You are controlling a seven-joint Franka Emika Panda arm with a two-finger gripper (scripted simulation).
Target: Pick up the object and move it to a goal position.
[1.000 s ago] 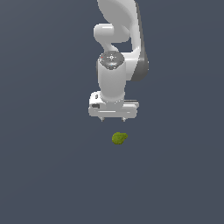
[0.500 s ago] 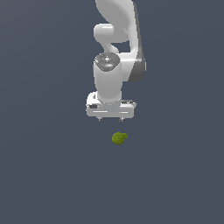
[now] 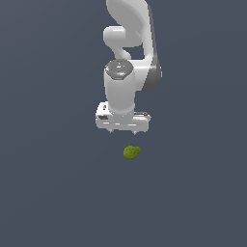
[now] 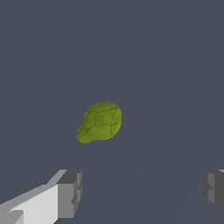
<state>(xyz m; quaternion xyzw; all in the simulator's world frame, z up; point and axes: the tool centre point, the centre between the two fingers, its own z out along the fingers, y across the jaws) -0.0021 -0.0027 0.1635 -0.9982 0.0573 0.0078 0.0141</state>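
Observation:
The object (image 3: 131,152) is a small lumpy olive-green blob with a short stub, lying on the dark grey floor. It also shows in the wrist view (image 4: 100,122), whole and unobstructed. My white gripper (image 3: 123,130) hangs from the arm just above and behind the object, apart from it. Its jaws are wide open and empty; the two grey fingertips (image 4: 70,193) stand far apart in the wrist view, with the object beyond the gap, nearer the one fingertip.
The plain dark grey floor (image 3: 53,193) surrounds the object on all sides. No other object shows.
The gripper has shifted slightly toward the exterior view's left and a little lower. The object has not moved.

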